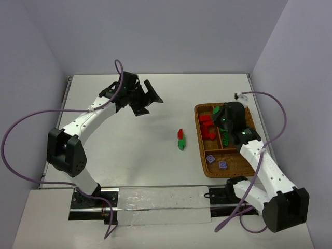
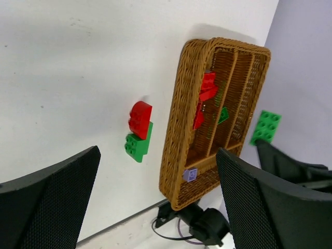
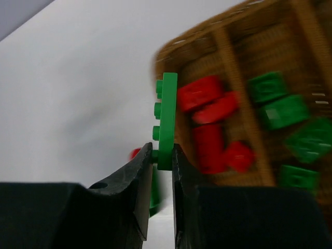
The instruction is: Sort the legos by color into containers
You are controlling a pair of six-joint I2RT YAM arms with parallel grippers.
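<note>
Presently, we find the right gripper (image 3: 162, 151) clamped on a green plate (image 3: 167, 116), held edge-up above the wicker tray (image 1: 198, 140), whose compartments hold purple-and-white bricks (image 1: 217, 162) nearest, then red bricks (image 1: 208, 128) and green bricks (image 1: 227, 139). We judge the step to be delivery of this plate; the next move calls for centring it over the green compartment before release, as it appears to hang by the red one. Farther out, a red-and-green stack (image 1: 180, 139) lies unsorted on the table (image 1: 129, 150) near the tray, and the left gripper (image 1: 147, 99) hovers empty, jaws wide apart.
</note>
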